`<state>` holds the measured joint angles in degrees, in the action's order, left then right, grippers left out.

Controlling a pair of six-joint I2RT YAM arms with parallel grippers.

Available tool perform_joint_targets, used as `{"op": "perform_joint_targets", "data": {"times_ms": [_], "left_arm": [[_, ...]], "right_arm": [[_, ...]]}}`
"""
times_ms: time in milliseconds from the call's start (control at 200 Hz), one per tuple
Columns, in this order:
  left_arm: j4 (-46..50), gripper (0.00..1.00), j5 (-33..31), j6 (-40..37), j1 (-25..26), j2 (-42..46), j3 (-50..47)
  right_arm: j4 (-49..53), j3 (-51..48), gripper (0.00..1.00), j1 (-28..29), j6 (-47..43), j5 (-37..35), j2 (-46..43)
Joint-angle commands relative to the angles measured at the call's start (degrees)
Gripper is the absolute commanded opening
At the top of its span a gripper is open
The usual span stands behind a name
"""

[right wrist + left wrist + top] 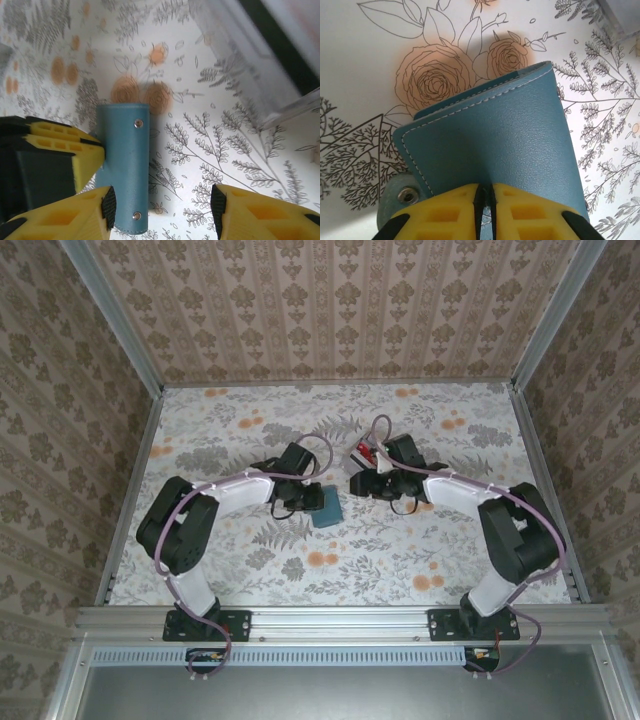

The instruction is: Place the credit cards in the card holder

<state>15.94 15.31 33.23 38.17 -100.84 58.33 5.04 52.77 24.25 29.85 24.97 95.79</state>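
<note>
The teal card holder (326, 508) lies folded on the flowered cloth at mid-table. In the left wrist view the card holder (505, 135) spreads ahead of my left gripper (485, 192). The yellow fingers are pinched together on its near edge, and the cover creases where they meet. Beside the card holder (122, 165), my right gripper (162, 205) stands open, its fingertips clear of the holder and bare cloth between the pads. The red and white credit cards (366, 452) lie behind the right gripper (358, 485), partly hidden by the arm.
A snap tab (402, 196) sticks out at the holder's left corner. The left gripper's yellow fingers (75, 150) press in at the holder's left side. Aluminium rails (330, 618) and patterned walls fence the table.
</note>
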Motion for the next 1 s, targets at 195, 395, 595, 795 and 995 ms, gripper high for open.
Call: {"op": "perform_joint_targets", "data": {"times_ms": [195,395,595,795,995], "left_arm": [[-5.9,0.01,1.1,5.4,-0.9,-1.7,-9.2],[-8.0,0.0,0.9,6.7,-1.2,-1.3,-11.0],[-8.6,0.0,2.3,6.8,-1.5,-0.5,-8.9],[-8.8,0.09,0.2,7.5,-2.2,4.0,-7.9],[-9.3,0.21,-5.5,8.2,-5.0,14.2,-11.4]], "right_arm": [[-6.0,3.3,0.54,6.0,6.2,6.4,11.7],[-12.1,3.3,0.45,6.4,9.8,9.3,15.0],[-12.7,5.6,0.3,6.7,10.8,10.4,15.7],[-6.7,8.4,0.11,6.3,6.0,9.2,12.9],[11.0,11.2,0.1,6.0,-8.5,-7.9,2.1]]}}
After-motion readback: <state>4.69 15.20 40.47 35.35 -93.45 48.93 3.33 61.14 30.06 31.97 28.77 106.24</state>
